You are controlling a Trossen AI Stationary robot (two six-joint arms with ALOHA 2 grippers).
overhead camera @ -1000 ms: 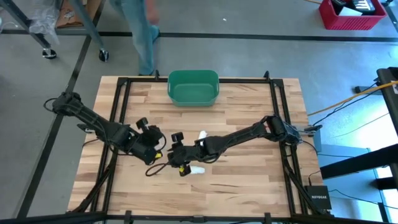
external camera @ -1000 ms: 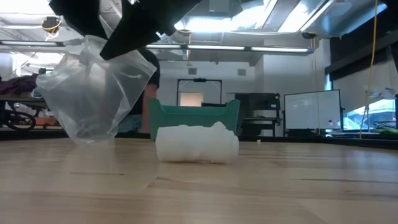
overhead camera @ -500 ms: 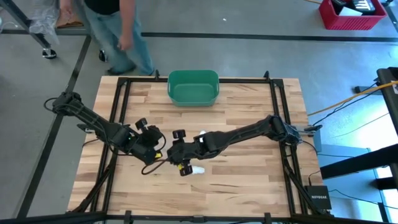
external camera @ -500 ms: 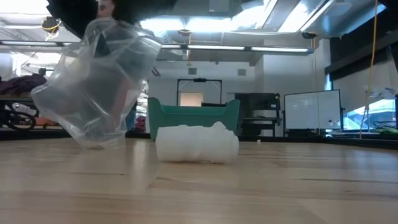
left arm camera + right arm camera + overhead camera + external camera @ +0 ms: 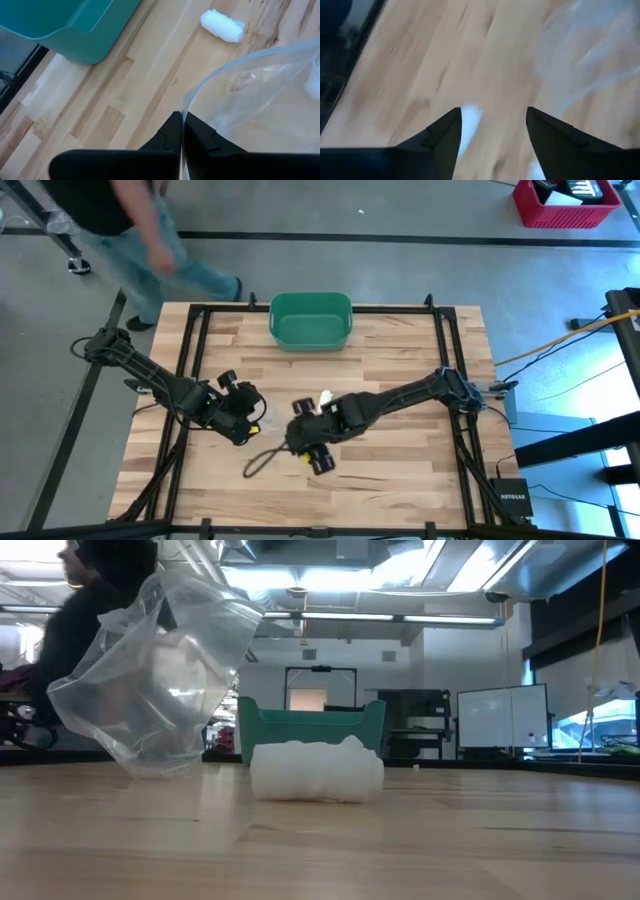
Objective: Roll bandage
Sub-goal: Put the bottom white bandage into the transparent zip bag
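Two grippers: my left gripper point(image 5: 181, 131) pinches plastic bag point(image 5: 150, 680); right gripper point(image 5: 492, 125) part open.
Bandage roll point(image 5: 222, 26): long axis ten-to-four in left wrist view.

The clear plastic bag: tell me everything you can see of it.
The clear plastic bag is thin, glossy and wrinkled, see-through enough to show the room behind. It hangs tilted above the wooden table, its lower end near the surface. The left gripper is shut on its rim. A white bandage roll lies beside it, apart.

A white bandage roll point(image 5: 316, 772) lies on the wooden worktop point(image 5: 400, 840), a clear plastic bag point(image 5: 155, 680) hanging at ten o'clock, a green bin point(image 5: 310, 725) behind.
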